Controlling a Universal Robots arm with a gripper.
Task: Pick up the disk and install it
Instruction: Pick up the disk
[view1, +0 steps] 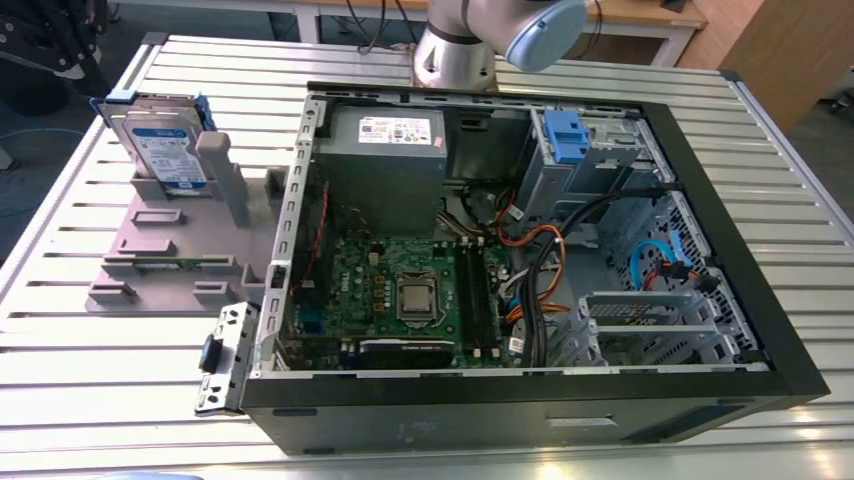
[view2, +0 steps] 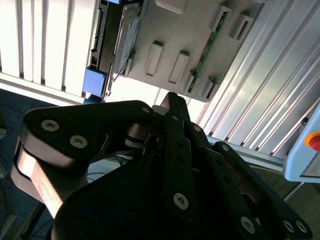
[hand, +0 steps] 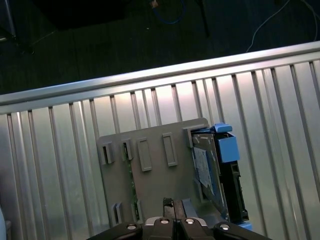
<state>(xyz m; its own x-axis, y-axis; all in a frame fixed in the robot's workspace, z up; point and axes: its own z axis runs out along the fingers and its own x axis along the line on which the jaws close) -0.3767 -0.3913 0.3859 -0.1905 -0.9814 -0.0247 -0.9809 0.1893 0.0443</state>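
The disk (view1: 163, 140) stands on edge in a slot at the far end of a grey holder (view1: 160, 250), at the exterior view's left. It is silver with a white and blue label and a blue bracket around it. In the first wrist view the disk (hand: 206, 167) sits beside the holder's plate (hand: 155, 185). My gripper (hand: 169, 204) hangs well above that plate, shut, with nothing between its fingers. In the second wrist view the gripper (view2: 172, 100) points toward the holder (view2: 200, 30), with the disk (view2: 126, 37) off to one side.
An open computer case (view1: 747, 300) lies on the slatted metal table (view1: 80, 400), with motherboard (view1: 414, 290), power supply (view1: 387, 150) and cables inside. A drive bay with a blue clip (view1: 567, 135) sits at its far corner. The arm's base (view1: 461, 45) stands behind the case.
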